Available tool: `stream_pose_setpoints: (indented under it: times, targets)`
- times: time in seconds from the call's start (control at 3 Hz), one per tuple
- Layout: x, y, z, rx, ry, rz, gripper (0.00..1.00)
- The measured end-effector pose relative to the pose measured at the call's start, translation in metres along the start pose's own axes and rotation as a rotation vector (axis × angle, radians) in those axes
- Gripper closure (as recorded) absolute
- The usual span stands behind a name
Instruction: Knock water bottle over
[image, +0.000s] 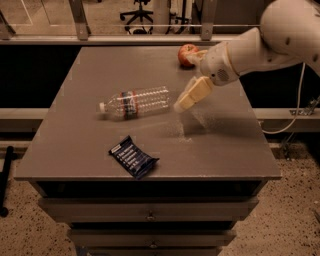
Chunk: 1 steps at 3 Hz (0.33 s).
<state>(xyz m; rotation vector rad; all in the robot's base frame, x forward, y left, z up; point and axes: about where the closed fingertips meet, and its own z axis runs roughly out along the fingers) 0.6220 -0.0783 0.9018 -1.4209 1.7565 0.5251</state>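
The water bottle (135, 102) lies on its side on the grey table (225, 145), white cap pointing left, its red and blue label band near the cap end. My gripper (186, 100) hangs just right of the bottle's base, tilted down-left, a little above the table top. The white arm reaches in from the upper right.
A red apple (187, 54) sits at the back of the table, partly behind the arm. A dark blue snack packet (133, 157) lies near the front edge. Drawers are below the table top; office chairs stand far behind.
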Motion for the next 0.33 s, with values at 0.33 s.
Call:
stream_pose_setpoints:
  times: [0.33]
  targets:
    - [0.0128,-0.0143,-0.0426,0.103,-0.065,0.068,0.0]
